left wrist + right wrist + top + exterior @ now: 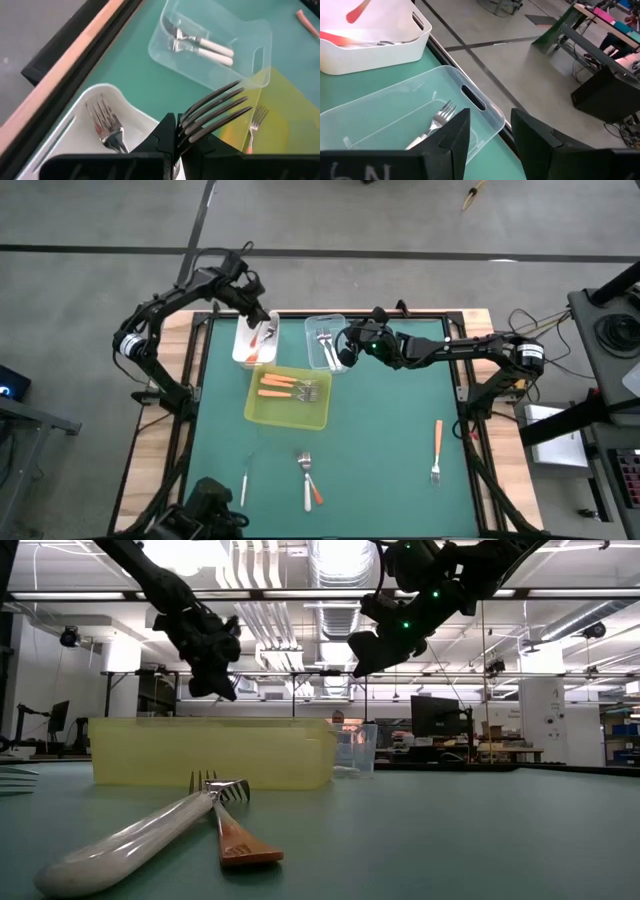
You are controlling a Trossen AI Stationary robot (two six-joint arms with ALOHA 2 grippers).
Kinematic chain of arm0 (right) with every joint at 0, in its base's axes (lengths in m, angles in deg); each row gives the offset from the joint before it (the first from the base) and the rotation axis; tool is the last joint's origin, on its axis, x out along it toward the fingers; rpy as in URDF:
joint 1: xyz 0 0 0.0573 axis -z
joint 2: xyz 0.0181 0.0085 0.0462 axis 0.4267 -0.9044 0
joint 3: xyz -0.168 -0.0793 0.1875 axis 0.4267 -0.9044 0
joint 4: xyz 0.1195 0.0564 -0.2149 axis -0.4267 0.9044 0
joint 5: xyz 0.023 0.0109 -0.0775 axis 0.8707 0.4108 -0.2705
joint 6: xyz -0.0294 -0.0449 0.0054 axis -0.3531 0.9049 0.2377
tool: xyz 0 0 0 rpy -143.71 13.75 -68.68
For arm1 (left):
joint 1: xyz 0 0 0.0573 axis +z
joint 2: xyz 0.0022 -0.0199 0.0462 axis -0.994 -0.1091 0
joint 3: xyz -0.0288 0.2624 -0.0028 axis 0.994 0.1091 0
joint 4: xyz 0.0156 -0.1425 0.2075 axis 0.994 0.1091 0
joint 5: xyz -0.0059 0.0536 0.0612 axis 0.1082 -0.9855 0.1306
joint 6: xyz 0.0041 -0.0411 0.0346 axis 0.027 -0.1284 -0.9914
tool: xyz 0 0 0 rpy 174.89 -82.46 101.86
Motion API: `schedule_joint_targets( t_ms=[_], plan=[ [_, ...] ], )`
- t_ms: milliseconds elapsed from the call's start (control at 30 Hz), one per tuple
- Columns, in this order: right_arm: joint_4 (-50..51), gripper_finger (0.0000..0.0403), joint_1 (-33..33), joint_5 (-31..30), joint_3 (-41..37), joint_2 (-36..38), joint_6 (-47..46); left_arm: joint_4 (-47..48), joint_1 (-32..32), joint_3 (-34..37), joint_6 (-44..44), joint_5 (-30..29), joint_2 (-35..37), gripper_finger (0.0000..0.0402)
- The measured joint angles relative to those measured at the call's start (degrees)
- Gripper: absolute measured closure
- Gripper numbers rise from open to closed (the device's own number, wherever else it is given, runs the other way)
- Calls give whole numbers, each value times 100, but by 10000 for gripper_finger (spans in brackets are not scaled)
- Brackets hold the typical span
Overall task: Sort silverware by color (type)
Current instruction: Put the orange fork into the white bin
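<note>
A yellow-green tray (262, 411) is set on the green table mat (390, 440), near the middle. Just beyond it, toward the far edge, a white tub (241, 352) and a clear tub (316, 355) are placed side by side, the white one further left. The mat is framed by a wooden border (478, 320). In the low view, a room with ceiling ducts (330, 570), desks and a monitor (432, 722) is seen behind the table.
</note>
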Motion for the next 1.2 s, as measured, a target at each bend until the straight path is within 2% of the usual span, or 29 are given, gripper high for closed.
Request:
schedule_joint_targets(
  t_ms=[767, 1200],
  plan=[
    [-2, 268, 0, 0, -2, -50, 2, -224, 0, 729, 191, -245, 0, 402],
    [-2, 268, 0, 0, -2, -50, 0, -318, 2, 785, 191, -258, 0, 402]
  ],
)
